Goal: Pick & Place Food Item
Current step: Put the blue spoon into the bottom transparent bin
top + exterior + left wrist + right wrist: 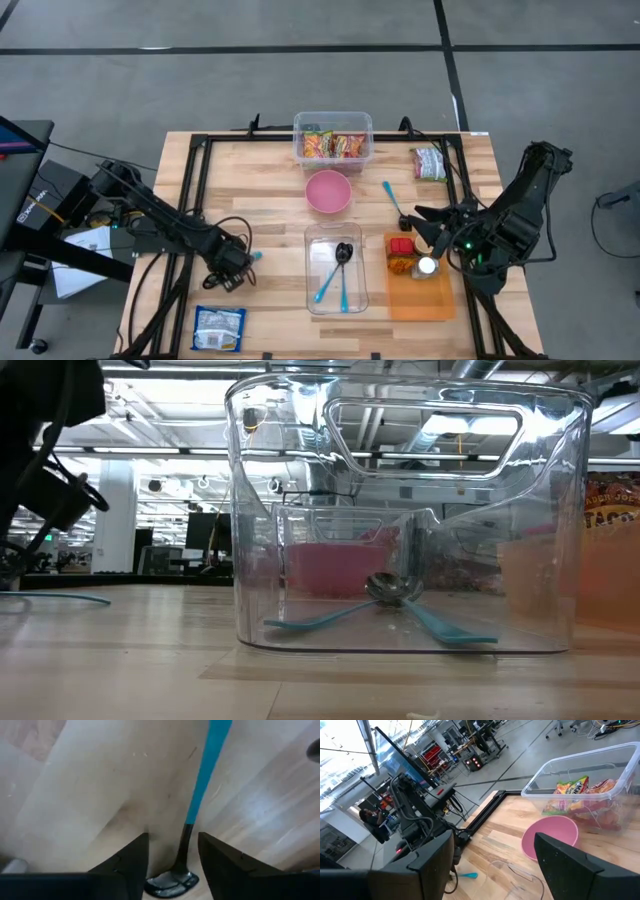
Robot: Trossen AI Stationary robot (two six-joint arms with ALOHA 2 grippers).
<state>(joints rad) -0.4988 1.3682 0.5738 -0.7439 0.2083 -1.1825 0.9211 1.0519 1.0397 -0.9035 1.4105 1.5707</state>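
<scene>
A spoon with a blue handle (pixel 207 770) and a dark neck and bowl (pixel 172 882) lies flat on the wooden table at its left. My left gripper (pixel 172 837) points down over it, open, one finger on each side of the neck with a gap on both sides. In the high view that gripper (pixel 232 265) covers all but the handle tip (pixel 256 256). My right gripper (pixel 494 840) is open with nothing between its fingers. It hovers above the orange bin (pixel 420 300) at the right (pixel 425 218). Food packets lie in a clear tub (pixel 333 145) at the far edge.
A pink bowl (pixel 328 191) stands mid-table, and nearer is a clear bin (pixel 336 268) holding teal utensils. A red-lidded container (pixel 401 245) sits in the orange bin. A snack bag (pixel 218 328) lies near left, a packet (pixel 430 162) far right, and a blue spoon (pixel 392 200) beside the bowl.
</scene>
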